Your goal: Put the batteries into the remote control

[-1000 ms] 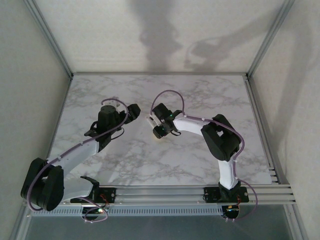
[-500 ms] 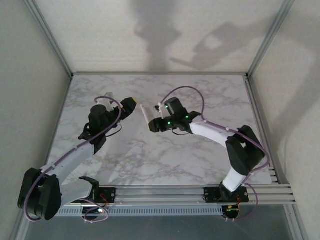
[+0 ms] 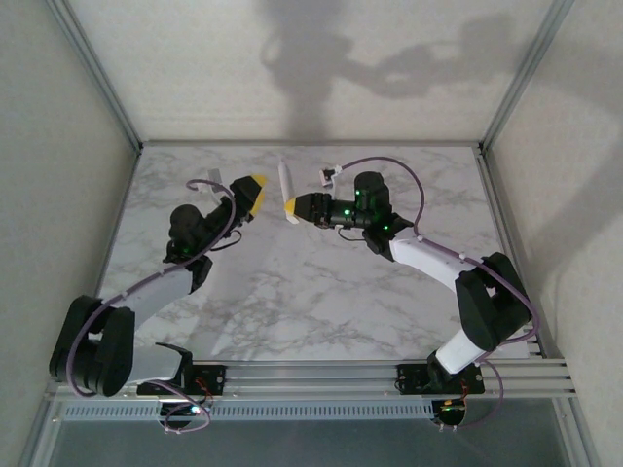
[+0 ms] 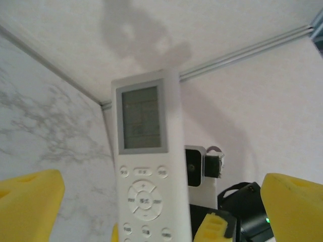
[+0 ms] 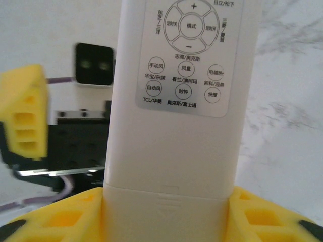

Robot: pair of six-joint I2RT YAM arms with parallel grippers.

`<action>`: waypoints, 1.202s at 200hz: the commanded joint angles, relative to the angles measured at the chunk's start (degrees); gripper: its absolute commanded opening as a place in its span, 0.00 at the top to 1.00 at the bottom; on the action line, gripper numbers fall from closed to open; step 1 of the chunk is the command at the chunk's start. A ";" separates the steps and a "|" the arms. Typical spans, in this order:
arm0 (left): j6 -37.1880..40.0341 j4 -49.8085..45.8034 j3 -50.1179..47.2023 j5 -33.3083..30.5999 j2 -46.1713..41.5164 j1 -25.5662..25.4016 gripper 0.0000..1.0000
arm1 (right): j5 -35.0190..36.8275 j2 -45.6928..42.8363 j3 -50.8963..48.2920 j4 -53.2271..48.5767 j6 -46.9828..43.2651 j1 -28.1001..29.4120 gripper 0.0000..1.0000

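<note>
Both arms have swung farther back; right tool [image 3: 294, 206] pinches the remote control [image 4: 146, 166], left tool [image 3: 248, 197] spread wide.

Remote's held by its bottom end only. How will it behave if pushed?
Probably stiff: the remote control looks like a straight hard shell. Its smooth casing may slip in the right claw. Gripped at one end, a push near its free end would likely pivot it.

I see the remote control [image 4: 146, 166] upright, screen toward me, between the wide-spread yellow fingers [image 4: 30, 206] of my left gripper [image 4: 160, 209], touching neither.
</note>
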 commanded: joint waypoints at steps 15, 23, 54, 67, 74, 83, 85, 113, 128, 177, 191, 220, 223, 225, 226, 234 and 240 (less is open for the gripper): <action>-9.96 18.30 1.05 6.03 5.06 0.33 0.02 | -4.71 -0.53 0.27 12.02 7.87 -0.32 0.53; -11.26 20.44 1.17 6.31 6.12 0.29 0.03 | -4.89 -0.24 0.19 13.24 8.69 -0.25 0.53; -13.40 24.37 2.77 7.60 9.17 -0.65 0.05 | -6.12 1.09 0.36 15.85 10.71 0.33 0.54; -13.61 25.18 3.70 7.90 10.13 -1.44 0.06 | -6.28 1.56 0.59 16.07 10.96 0.72 0.54; -13.34 24.82 4.30 7.91 10.42 -1.83 0.06 | -6.33 1.67 0.54 16.45 11.17 0.86 0.54; -13.16 24.80 4.71 7.97 10.78 -2.32 0.08 | -6.50 1.84 0.58 16.88 11.37 1.14 0.54; -13.14 24.85 4.80 7.99 10.86 -2.46 0.08 | -6.52 1.85 0.62 16.88 11.37 1.11 0.54; -12.92 25.42 5.59 7.88 11.20 -3.57 0.12 | -6.54 2.33 0.46 17.35 11.60 1.38 0.54; -12.54 24.93 6.16 7.90 11.54 -4.26 0.13 | -6.72 2.55 0.28 18.48 12.32 1.48 0.54; -12.74 24.81 6.50 6.90 12.43 -4.67 0.33 | -6.49 2.06 -0.68 18.70 12.52 1.56 0.53; -11.56 22.48 6.41 6.52 11.61 -4.68 0.36 | -6.39 1.94 -1.03 18.56 12.34 1.54 0.50; -6.34 13.36 6.50 4.86 9.13 -4.70 0.44 | -4.49 0.79 -2.05 15.04 10.55 1.28 0.22; -5.68 12.29 6.61 4.65 8.80 -4.66 0.44 | -4.04 0.47 -2.16 14.04 10.04 1.20 0.19; -5.27 11.59 6.59 4.53 8.68 -4.67 0.44 | -3.78 0.28 -2.29 13.47 9.65 1.17 0.18; -5.08 11.26 6.59 4.46 8.60 -4.64 0.44 | -3.56 0.19 -2.37 13.11 9.46 1.18 0.17; -3.46 8.34 6.74 3.95 7.98 -4.68 0.44 | -2.34 -0.81 -2.98 11.03 8.07 0.85 0.13; -2.01 5.60 6.99 3.48 7.47 -4.69 0.44 | -1.60 -1.60 -3.58 9.61 7.10 0.57 0.11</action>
